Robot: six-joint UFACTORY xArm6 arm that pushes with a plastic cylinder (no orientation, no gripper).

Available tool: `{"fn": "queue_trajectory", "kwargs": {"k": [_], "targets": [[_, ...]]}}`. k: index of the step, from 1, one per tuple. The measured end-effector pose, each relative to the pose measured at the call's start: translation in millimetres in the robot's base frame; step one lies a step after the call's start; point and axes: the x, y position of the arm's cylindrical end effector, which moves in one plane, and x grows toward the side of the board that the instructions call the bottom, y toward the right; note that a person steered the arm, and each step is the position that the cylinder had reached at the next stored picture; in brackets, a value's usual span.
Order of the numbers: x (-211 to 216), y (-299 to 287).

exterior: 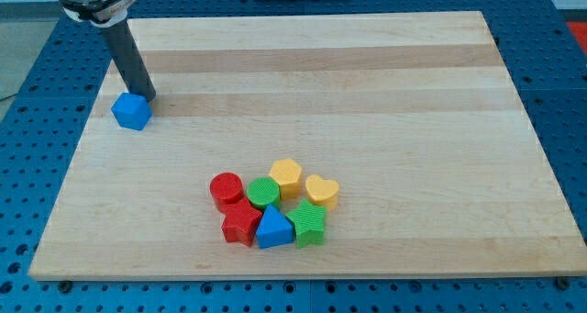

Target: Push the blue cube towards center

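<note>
The blue cube (pixel 131 111) sits near the left edge of the wooden board (pixel 367 65), toward the view's upper left. My tip (pixel 147 99) stands just above and to the right of the cube, touching or almost touching its top right corner. The dark rod rises from there up to the view's top left.
A cluster of blocks lies at the bottom middle: a red cylinder (pixel 226 189), a green cylinder (pixel 263 193), a yellow block (pixel 286 175), a yellow heart (pixel 322 192), a red star-like block (pixel 241 224), a blue triangle (pixel 273 229), a green block (pixel 307 223).
</note>
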Motion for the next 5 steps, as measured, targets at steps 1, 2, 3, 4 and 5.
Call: {"fn": "queue_trajectory", "kwargs": {"k": [1,2,3,4,5], "targets": [[0.0,0.0],[-3.6,0.0],[-3.6,-9.6],[14.8,-15.2],[47.4,-15.7]]}}
